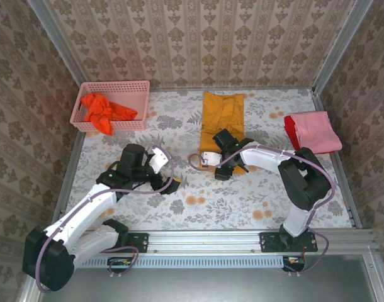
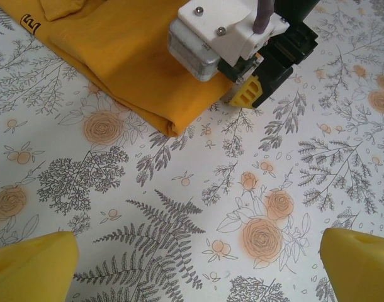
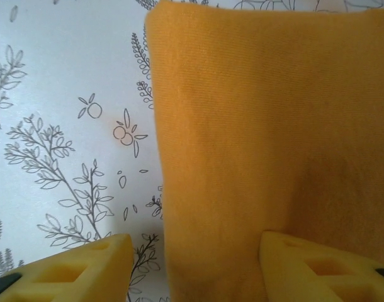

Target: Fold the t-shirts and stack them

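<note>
A golden-yellow t-shirt lies folded into a long strip at the middle of the table. My right gripper is down at its near end. In the right wrist view the gripper is open and straddles the shirt's left edge, with one finger over the bare table and the other over the cloth. My left gripper hovers open to the left of the shirt, nothing between its fingers. An orange-red t-shirt lies crumpled in the basket. Pink and red folded t-shirts are stacked at the right.
The pink lattice basket stands at the back left. The table has a floral cover and is walled by patterned panels, with a metal rail along its near edge. The right gripper sits close ahead in the left wrist view.
</note>
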Controlling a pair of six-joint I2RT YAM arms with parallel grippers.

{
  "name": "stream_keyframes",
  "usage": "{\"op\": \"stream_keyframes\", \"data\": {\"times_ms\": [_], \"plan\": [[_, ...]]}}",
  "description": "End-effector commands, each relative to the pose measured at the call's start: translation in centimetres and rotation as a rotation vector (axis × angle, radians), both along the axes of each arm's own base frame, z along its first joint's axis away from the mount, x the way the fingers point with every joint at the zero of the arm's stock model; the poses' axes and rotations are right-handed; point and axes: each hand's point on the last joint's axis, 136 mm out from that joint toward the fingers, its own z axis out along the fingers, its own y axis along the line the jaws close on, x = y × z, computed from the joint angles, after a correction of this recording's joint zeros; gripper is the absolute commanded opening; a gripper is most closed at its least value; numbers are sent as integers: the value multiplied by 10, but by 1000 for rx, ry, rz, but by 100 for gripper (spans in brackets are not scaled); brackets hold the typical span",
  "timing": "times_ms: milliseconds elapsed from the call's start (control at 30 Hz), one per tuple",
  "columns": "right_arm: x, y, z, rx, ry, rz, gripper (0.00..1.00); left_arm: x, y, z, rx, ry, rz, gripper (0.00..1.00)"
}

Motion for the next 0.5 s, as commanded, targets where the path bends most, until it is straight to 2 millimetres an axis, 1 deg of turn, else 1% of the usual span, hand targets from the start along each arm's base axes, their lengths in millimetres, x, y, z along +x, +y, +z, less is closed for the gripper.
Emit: {"op": "stream_keyframes", "data": {"times_ms": [0, 67, 133, 200, 267, 367, 467], "plan": [[11, -6, -8, -51, -15, -6, 57, 1, 1, 6, 5, 15, 16, 100], [12, -7, -14, -68, -5, -13, 55, 1, 2, 5, 11, 18, 22, 100], [13, -11, -19, -89, 1, -28, 52, 2, 3, 3, 21, 27, 30, 100], [15, -18, -24, -129, -5, -40, 47, 3, 5, 0, 36, 36, 40, 100], [17, -22, -28, -153, -19, -47, 40, 4, 7, -2, 47, 45, 54, 100], [15, -24, -32, -159, -26, -47, 24, 10, 13, -6, 59, 77, 126, 100], [11, -21, -27, -131, -27, -51, 2, 26, 25, -14, 83, 130, 275, 100]]}}
